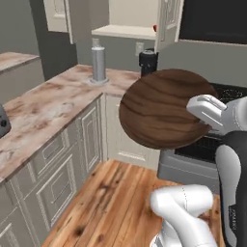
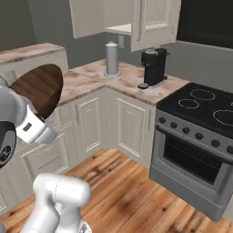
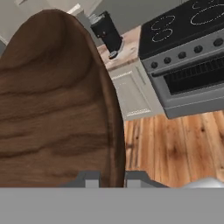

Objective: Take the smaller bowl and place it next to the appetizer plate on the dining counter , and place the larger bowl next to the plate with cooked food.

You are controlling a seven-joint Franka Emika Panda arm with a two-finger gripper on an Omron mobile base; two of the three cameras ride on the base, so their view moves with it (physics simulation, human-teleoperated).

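Note:
My gripper (image 3: pixel 113 180) is shut on the rim of the larger bowl (image 3: pixel 52 109), a wide dark brown wooden bowl with clear grain. I hold it tilted on edge in the air, above the wooden floor and in front of the corner cabinets. From the base the bowl (image 1: pixel 164 108) hides the fingertips, with my white hand at its right edge; from the other side the bowl (image 2: pixel 38 88) sits at far left. A raised pinkish marble top with a plain beige front (image 1: pixel 14 60), seemingly the dining counter's end, shows far left. The smaller bowl and the appetizer plate are out of view.
An L-shaped marble worktop (image 1: pixel 48 111) carries a steel canister (image 1: pixel 99 62) and a black coffee machine (image 2: pixel 152 67). A black-topped stove (image 2: pixel 200 118) stands to the right. Wall cabinets (image 2: pixel 150 22) hang above. The wooden floor (image 2: pixel 132 195) lies open below.

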